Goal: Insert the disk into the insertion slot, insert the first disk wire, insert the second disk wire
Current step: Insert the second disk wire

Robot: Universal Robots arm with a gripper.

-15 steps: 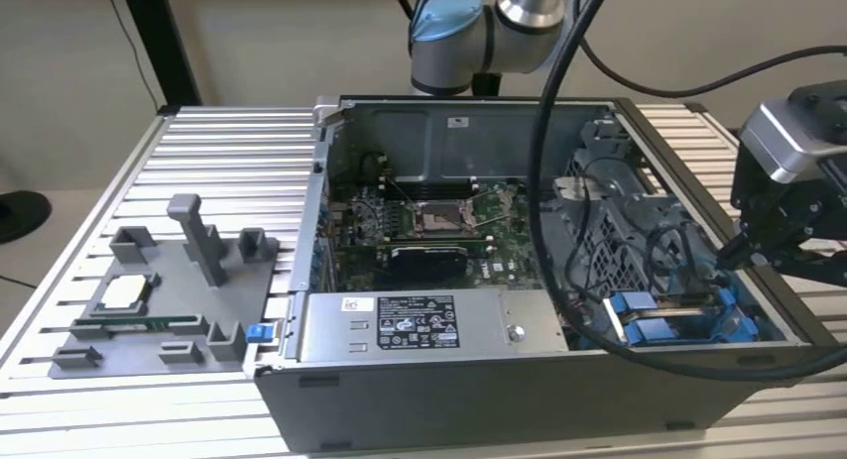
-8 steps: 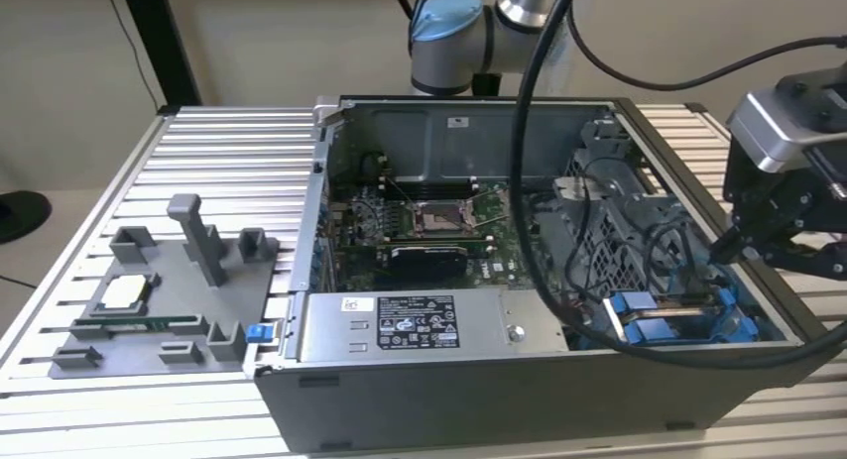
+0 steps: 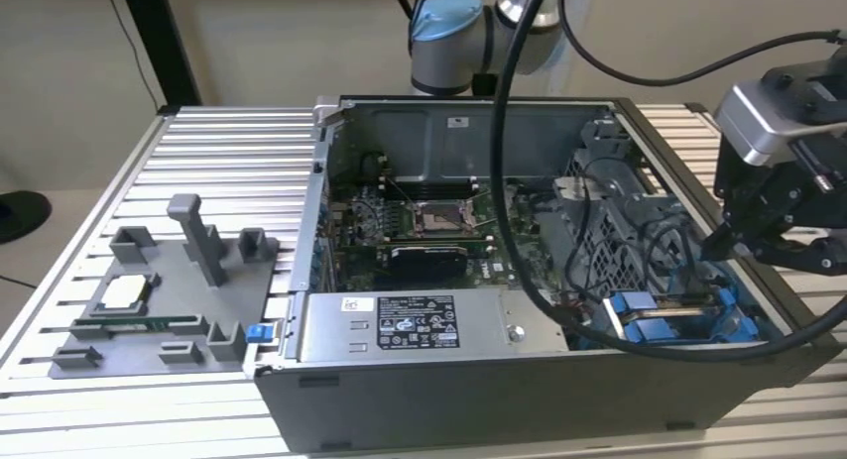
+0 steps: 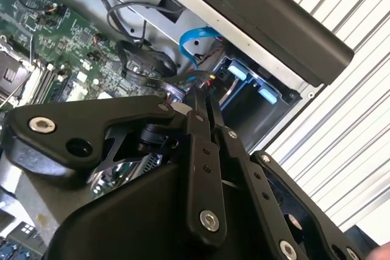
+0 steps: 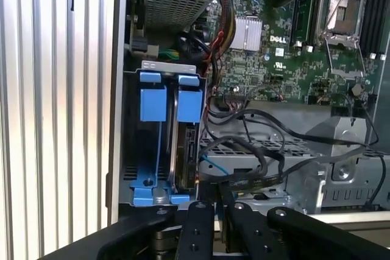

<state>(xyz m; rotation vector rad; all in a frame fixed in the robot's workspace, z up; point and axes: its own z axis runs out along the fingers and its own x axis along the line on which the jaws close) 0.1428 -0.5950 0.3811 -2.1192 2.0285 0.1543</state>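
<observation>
In the first wrist view the insertion slot (image 5: 135, 150) is a grey bay with blue rails at the case's corner. The disk (image 5: 184, 156) stands on edge inside it, under a blue carrier tab. My gripper (image 5: 210, 192) hovers just off the disk's open end, its black fingers (image 5: 198, 223) drawn close together. A black flat disk wire (image 5: 247, 179) loops to the tips and ends between them. In the second wrist view the gripper (image 4: 206, 92) points at the slot (image 4: 250, 86), with red and yellow leads at its tip. In the exterior view the gripper (image 3: 721, 249) hangs above the slot (image 3: 662, 320).
A grey labelled power-supply box (image 3: 423, 325) fills the case's front. The motherboard (image 3: 423, 226) lies behind it, and a perforated grey cage (image 5: 256, 150) with loose black cables sits beside the bay. A blue cable (image 4: 194, 41) curls near the bay. A grey fixture (image 3: 159, 300) stands on the exterior view's left.
</observation>
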